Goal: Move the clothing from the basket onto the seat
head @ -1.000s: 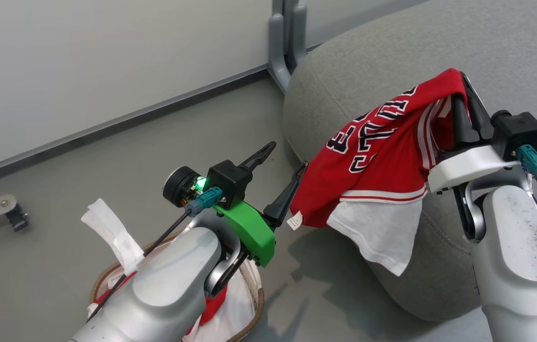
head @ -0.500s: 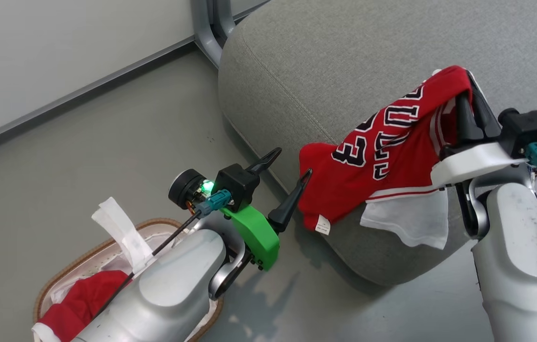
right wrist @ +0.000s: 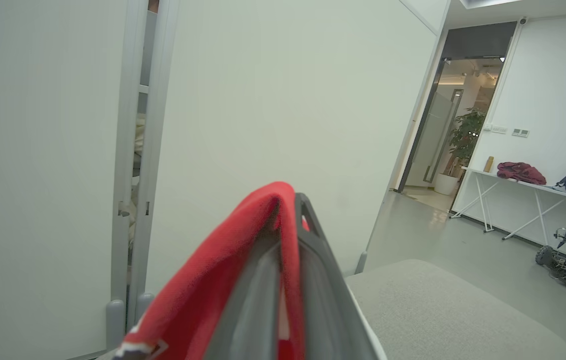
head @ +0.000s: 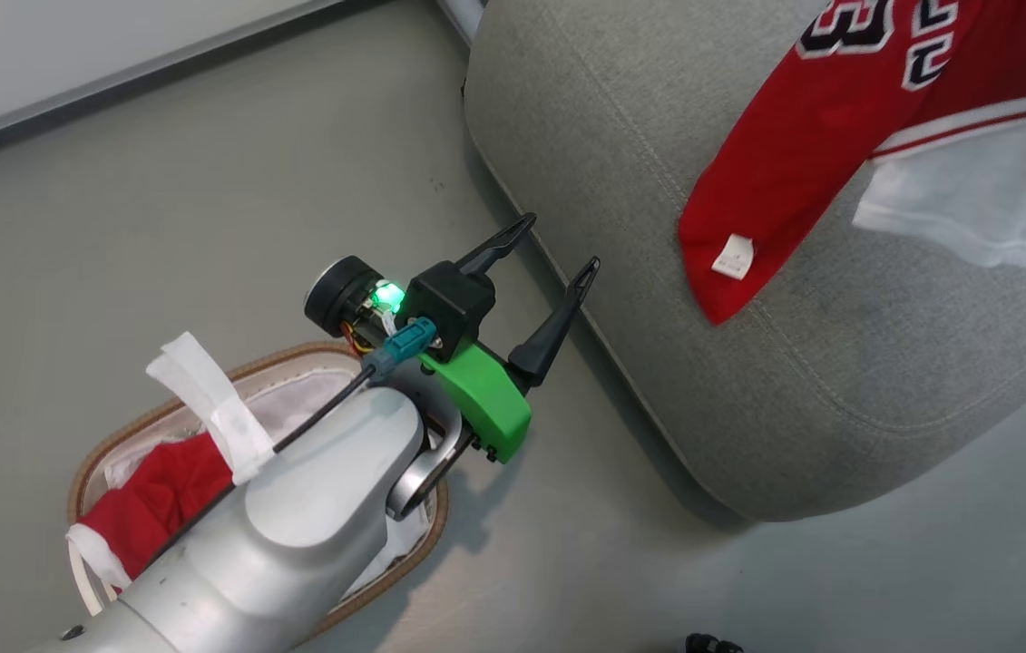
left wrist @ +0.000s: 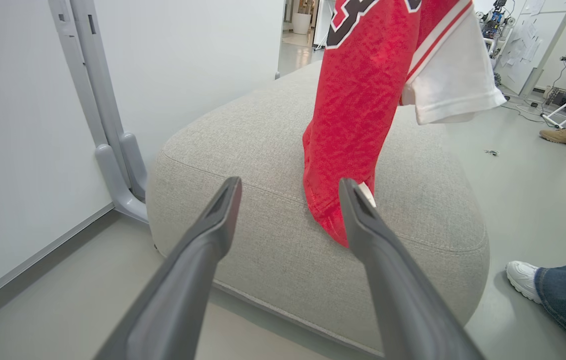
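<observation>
Transfer of the first garment is in hand: we hold the lettered red jersey [head: 839,118] pinched in our closed right gripper [right wrist: 290,215], with its lower corner apparently touching the seat [head: 621,209] at two o'clock in the head view. Our left gripper [head: 560,240] hangs empty, jaws wide. Next, we judge, comes releasing it there, then fetching the second jersey [head: 159,490] from the basket [head: 154,413] at eight o'clock.
</observation>
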You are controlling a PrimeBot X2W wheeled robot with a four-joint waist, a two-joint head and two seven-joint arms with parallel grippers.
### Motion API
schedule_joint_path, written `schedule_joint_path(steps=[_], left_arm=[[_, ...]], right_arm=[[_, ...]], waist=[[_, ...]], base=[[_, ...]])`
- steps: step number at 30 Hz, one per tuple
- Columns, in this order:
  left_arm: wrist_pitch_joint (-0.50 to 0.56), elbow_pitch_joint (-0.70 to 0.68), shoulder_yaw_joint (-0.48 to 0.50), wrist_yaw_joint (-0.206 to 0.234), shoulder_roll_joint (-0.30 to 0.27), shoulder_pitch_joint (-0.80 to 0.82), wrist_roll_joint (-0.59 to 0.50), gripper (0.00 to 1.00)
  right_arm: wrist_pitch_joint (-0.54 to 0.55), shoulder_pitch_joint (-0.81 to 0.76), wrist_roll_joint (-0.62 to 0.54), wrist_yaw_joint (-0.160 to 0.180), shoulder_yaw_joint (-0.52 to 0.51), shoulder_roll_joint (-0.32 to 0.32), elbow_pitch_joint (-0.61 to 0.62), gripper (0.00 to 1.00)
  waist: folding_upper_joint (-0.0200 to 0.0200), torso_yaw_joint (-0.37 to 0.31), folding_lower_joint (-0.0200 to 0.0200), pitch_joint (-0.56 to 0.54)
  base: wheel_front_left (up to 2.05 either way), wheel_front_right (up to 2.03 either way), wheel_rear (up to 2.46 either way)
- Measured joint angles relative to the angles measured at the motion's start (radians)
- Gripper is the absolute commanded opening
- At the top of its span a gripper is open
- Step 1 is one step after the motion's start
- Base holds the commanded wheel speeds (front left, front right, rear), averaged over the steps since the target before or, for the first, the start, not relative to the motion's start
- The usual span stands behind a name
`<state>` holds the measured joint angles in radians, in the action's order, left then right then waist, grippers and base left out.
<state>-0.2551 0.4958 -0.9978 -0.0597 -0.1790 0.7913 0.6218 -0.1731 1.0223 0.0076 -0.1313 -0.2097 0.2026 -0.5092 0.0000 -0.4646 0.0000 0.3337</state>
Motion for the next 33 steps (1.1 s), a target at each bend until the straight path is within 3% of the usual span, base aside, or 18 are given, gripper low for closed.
schedule_joint_path(steps=[7, 9, 14, 17, 23, 26, 32, 33], left_arm=[[0.041, -0.106, 0.009, 0.039, -0.044, 0.061, -0.031, 1.00], [0.053, -0.146, 0.005, 0.047, -0.051, 0.081, -0.045, 1.00], [0.079, -0.216, -0.002, 0.064, -0.058, 0.104, -0.066, 1.00], [0.092, -0.244, -0.007, 0.072, -0.067, 0.107, -0.072, 1.00], [0.123, -0.289, -0.013, 0.088, -0.091, 0.113, -0.081, 1.00], [0.135, -0.305, -0.020, 0.092, -0.104, 0.113, -0.086, 1.00], [0.151, -0.330, -0.024, 0.101, -0.123, 0.113, -0.087, 1.00], [0.153, -0.332, -0.025, 0.103, -0.126, 0.113, -0.087, 1.00]], right_arm=[[0.091, 0.268, -0.062, 0.000, -0.094, 0.165, -0.095, 0.00], [0.107, 0.334, -0.083, 0.000, -0.165, 0.213, -0.120, 0.00], [0.095, 0.408, -0.168, 0.000, -0.223, 0.276, -0.149, 0.00], [0.078, 0.410, -0.188, 0.000, -0.238, 0.270, -0.181, 0.00], [0.016, 0.319, -0.215, 0.000, -0.287, 0.184, -0.280, 0.00], [-0.012, 0.277, -0.224, 0.000, -0.301, 0.138, -0.343, 0.00], [-0.049, 0.236, -0.240, 0.000, -0.320, 0.106, -0.448, 0.00], [-0.048, 0.236, -0.244, 0.000, -0.318, 0.103, -0.469, 0.25]], waist=[[0.0000, 0.063, 0.0001, 0.103], [0.0000, 0.087, 0.0002, 0.139], [0.0000, 0.139, 0.0002, 0.213], [0.0000, 0.168, 0.0002, 0.257], [0.0000, 0.213, 0.0002, 0.340], [0.0000, 0.225, 0.0002, 0.376], [0.0000, 0.234, 0.0002, 0.421], [0.0000, 0.234, 0.0002, 0.425]], base=[[0.00, 0.00, 0.00], [0.00, 0.00, 0.00], [0.00, 0.00, 0.00], [0.00, 0.00, 0.00], [0.00, 0.00, 0.00], [0.00, 0.00, 0.00], [0.00, 0.00, 0.00], [0.00, 0.00, 0.00]])
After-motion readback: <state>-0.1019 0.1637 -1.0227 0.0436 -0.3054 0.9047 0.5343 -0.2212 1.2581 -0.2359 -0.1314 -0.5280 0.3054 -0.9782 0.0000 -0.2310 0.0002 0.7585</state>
